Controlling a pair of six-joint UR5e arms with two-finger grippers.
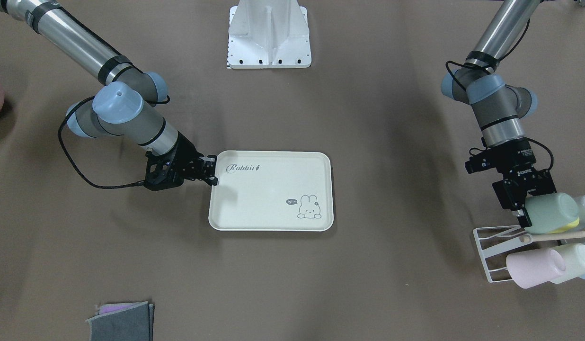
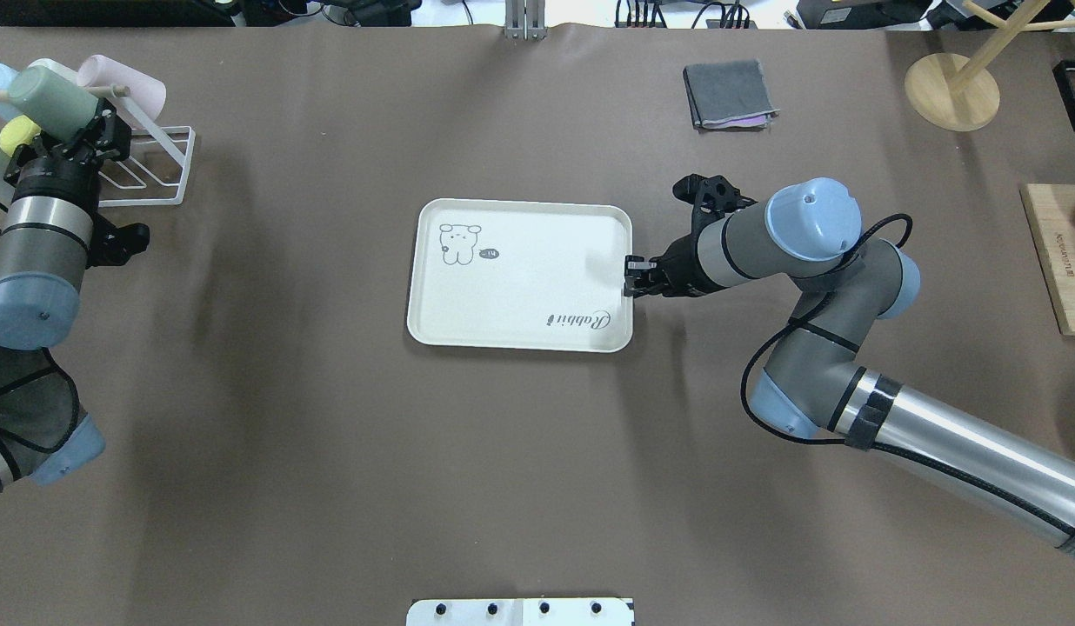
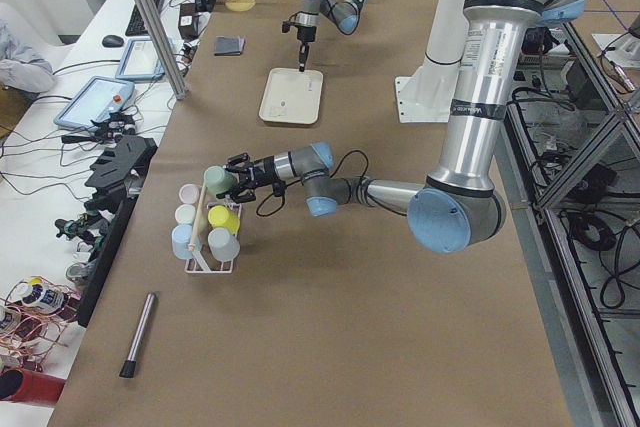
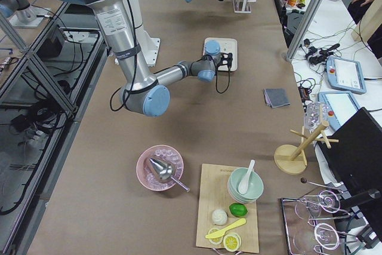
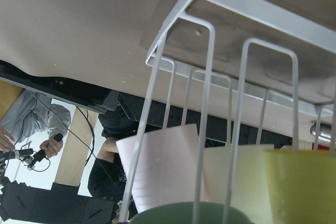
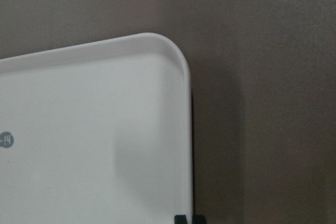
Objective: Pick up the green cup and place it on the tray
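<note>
The green cup [image 1: 553, 213] is upside down just above the white wire rack [image 1: 491, 251] at the table's end; it also shows in the overhead view [image 2: 52, 100]. My left gripper [image 1: 534, 203] is part open at the green cup's rim end, and the wooden peg [image 1: 562, 234] shows whole below the cup. The cup's rim fills the bottom of the left wrist view [image 5: 189, 213]. The cream tray [image 1: 254, 208] lies flat at the table's middle, with nothing on it. My right gripper [image 1: 213, 174] is shut with its tips at the tray's rim by the "Rabbit" script [image 2: 631, 276].
The rack holds a pink cup [image 1: 534, 267], a pale whitish-green cup [image 1: 576, 261] and a yellow cup [image 2: 17, 135]. A folded grey cloth [image 2: 729, 94] lies beyond the tray. A wooden stand [image 2: 951, 87] and a wooden board [image 2: 1059, 261] are on my right. The robot's base [image 1: 269, 35] stands behind the tray.
</note>
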